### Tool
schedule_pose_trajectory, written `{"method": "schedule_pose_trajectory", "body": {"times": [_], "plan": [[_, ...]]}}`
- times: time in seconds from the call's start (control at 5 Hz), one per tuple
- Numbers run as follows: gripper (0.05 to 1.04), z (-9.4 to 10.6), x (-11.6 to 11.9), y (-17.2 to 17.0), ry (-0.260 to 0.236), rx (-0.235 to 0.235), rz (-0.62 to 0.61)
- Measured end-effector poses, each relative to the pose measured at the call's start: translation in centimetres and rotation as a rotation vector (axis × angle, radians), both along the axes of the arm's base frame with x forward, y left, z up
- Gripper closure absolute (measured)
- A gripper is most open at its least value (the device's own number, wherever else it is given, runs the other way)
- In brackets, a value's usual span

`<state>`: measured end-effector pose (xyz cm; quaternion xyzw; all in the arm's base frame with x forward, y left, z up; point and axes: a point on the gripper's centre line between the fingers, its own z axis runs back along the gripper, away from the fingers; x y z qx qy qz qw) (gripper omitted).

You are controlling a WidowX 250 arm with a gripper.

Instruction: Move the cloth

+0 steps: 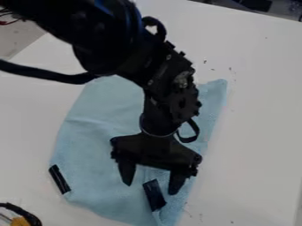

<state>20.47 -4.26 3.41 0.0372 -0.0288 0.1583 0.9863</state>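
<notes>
1 near camera slants down onto the table [254, 128].

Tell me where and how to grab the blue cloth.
Probably from above, pinching the blue cloth beside the black strip at the open gripper, near the cloth's bottom edge in the camera view. The cloth lies mostly flat, so its sides offer little hold, while the small crease by that strip might bunch up when pinched.

My arm [100, 39] is black, blue-streaked well above my black, taper-fingered gripper [150, 189]; a black cable [194, 133] loops nearer it.
</notes>
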Motion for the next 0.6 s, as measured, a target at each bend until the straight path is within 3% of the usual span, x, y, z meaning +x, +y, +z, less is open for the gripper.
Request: {"method": "schedule_pose_trajectory", "body": {"times": [0.2,0.4,0.6], "plan": [[0.098,-0.5,-0.3,-0.1,-0.006,-0.021,-0.004],[0.194,-1.2,0.1,-0.3,-0.014,-0.033,-0.013],[0.405,-2.9,0.7,-0.1,-0.007,-0.053,-0.024]]}}
